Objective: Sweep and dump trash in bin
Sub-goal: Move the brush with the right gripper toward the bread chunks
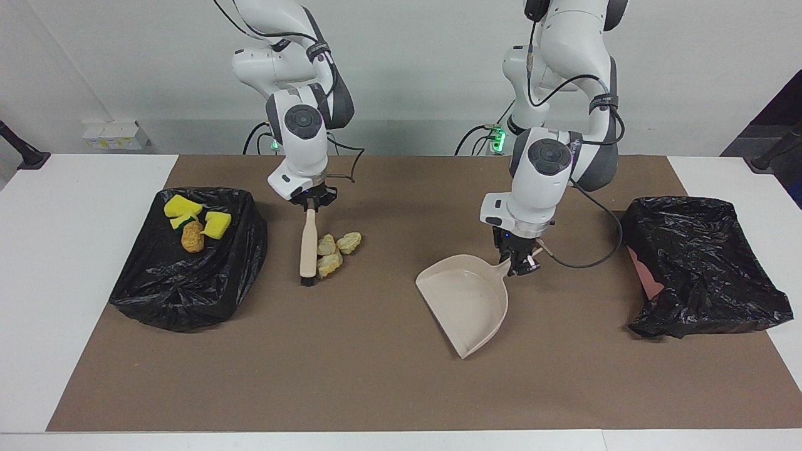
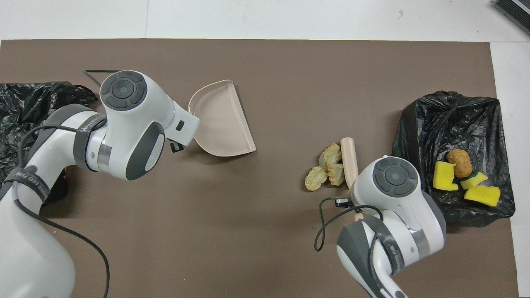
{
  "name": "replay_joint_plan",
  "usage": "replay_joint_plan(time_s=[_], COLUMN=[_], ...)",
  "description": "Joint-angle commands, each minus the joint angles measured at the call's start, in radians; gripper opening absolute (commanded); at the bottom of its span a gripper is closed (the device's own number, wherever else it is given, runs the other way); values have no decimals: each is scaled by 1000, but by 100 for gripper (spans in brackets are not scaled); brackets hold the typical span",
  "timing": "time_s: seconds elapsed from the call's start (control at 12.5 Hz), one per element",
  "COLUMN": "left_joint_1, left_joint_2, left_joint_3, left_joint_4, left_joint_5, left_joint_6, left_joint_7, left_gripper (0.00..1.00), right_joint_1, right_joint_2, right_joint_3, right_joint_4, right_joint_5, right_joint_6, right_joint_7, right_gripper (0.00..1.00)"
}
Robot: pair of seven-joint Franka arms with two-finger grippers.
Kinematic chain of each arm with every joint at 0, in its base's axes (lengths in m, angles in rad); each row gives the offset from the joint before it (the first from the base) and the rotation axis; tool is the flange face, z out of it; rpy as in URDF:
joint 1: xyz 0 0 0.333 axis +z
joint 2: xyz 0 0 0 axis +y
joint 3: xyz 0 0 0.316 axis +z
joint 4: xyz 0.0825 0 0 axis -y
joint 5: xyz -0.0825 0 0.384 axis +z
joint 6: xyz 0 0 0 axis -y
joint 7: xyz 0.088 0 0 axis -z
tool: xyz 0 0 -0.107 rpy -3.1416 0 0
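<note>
Three pale beige lumps [image 1: 331, 252] [image 2: 327, 167] lie together on the brown mat. My right gripper [image 1: 311, 202] is shut on a beige brush [image 1: 307, 244] [image 2: 350, 159], whose side touches the lumps; its black bristles [image 1: 306, 280] are down on the mat. My left gripper [image 1: 519, 260] is shut on the handle of the beige dustpan [image 1: 467, 300] [image 2: 223, 120], which rests on the mat with its open mouth turned toward the lumps, a wide gap away. Three yellow sponge chunks [image 1: 182, 205] [image 2: 445, 176] and an orange-brown lump [image 1: 192, 237] [image 2: 458, 162] lie on the black-bagged bin [image 1: 188, 282] [image 2: 451, 120].
A second black bag [image 1: 702, 269] [image 2: 25, 107] over a reddish box sits at the left arm's end of the table. The brown mat [image 1: 376, 388] covers the table's middle, with white tabletop at both ends.
</note>
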Motion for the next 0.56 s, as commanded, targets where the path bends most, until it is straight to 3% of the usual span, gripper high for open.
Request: replay_joint_plan(time_s=[0.0, 0.32, 0.48], left_joint_1=[2, -85, -110], left_joint_2=[-91, -178, -197], left_joint_3=[-9, -9, -9], left_joint_4=[-135, -330, -365], left_joint_5=[5, 5, 6], left_joint_6=[13, 120, 151], left_joint_7=[135, 125, 125], left_gripper=[0, 0, 0], right_joint_1=[44, 108, 137], right_joint_2=[25, 29, 35], right_joint_3=[6, 6, 6], right_joint_4=[5, 23, 23], right_joint_5=[53, 139, 170], right_joint_6=[47, 42, 54], right_joint_7=[31, 34, 54], right_gripper=[0, 0, 0])
